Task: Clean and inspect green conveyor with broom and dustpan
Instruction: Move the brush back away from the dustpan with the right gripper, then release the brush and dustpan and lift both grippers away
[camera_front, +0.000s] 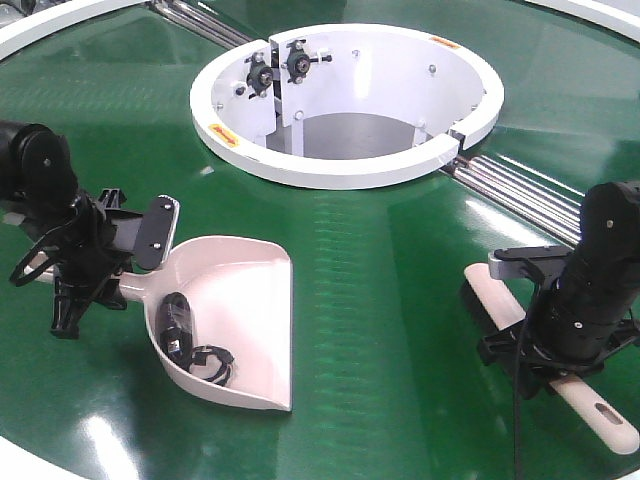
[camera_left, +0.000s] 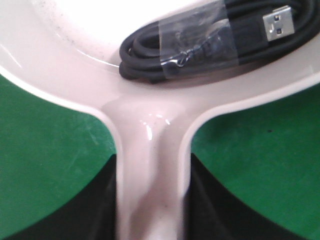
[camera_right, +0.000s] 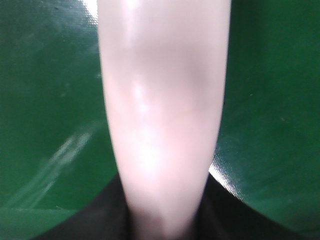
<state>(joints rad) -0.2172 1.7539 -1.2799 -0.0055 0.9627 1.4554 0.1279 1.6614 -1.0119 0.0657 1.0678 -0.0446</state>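
right tool (camera_right: 165, 222) pinching the handle of a pale pink broom (camera_front: 600, 410), low on green table (camera_front: 380, 300) | left tool (camera_left: 152, 200) clamped on the handle of a pale pink dustpan (camera_front: 240, 295) resting on table, taped black cable coil (camera_front: 187, 342) inside | white ring (camera_front: 340, 168) behind

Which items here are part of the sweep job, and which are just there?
Job:
- green conveyor
- dustpan, handle in the left gripper jaws
- broom, handle in the right gripper jaws
- USB cable, taped, lying in the dustpan; likely the debris

Just there:
- white ring guard
- steel rails beside it
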